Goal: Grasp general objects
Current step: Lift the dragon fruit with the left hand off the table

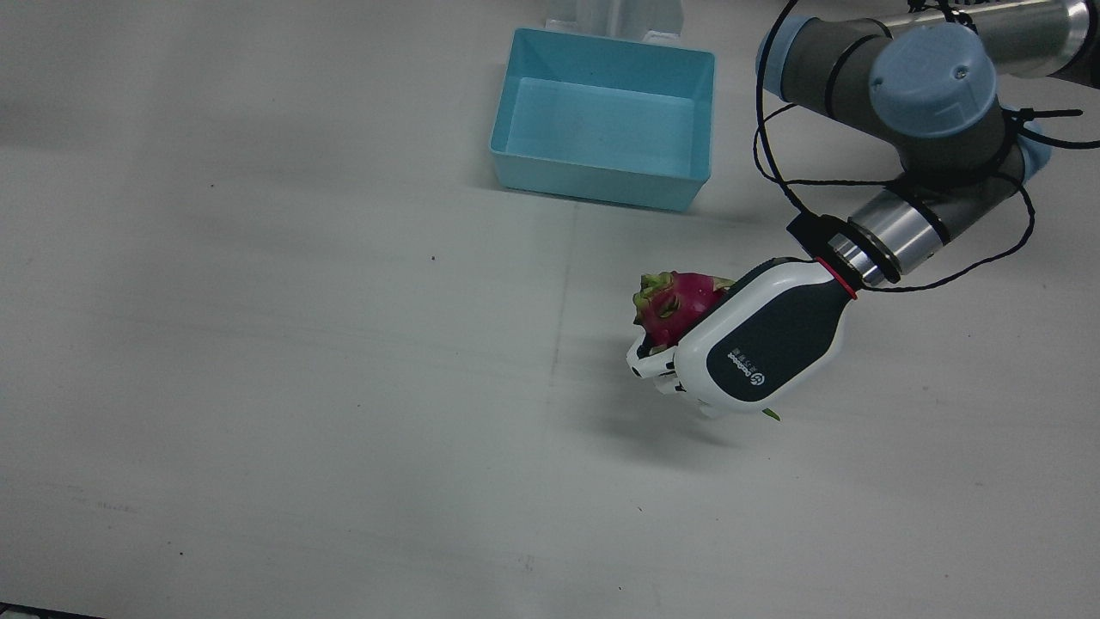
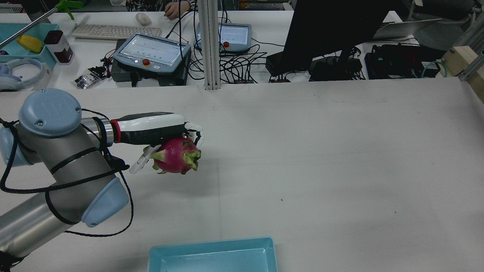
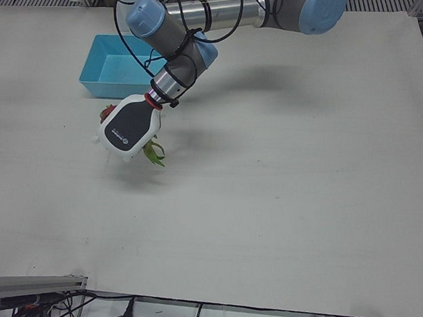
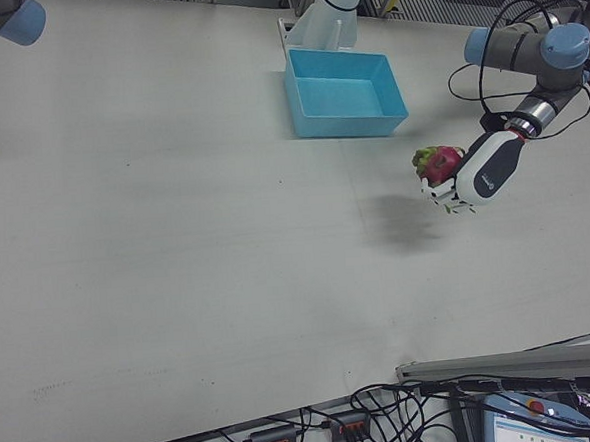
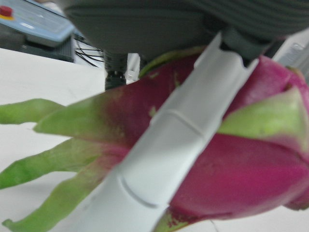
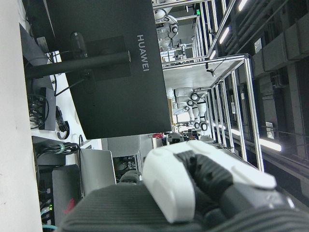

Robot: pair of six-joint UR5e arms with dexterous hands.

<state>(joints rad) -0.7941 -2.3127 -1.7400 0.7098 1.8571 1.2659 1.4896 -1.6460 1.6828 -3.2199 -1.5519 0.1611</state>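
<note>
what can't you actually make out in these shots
- Left hand fingers: the palm shell hides most of them in the front view.
- Fruit's underside: the left hand view is too close and blurred.
- Bin: cut off by the bottom edge in the rear view.
- Right hand: shows only in its own view, too partly to tell open or shut.
</note>
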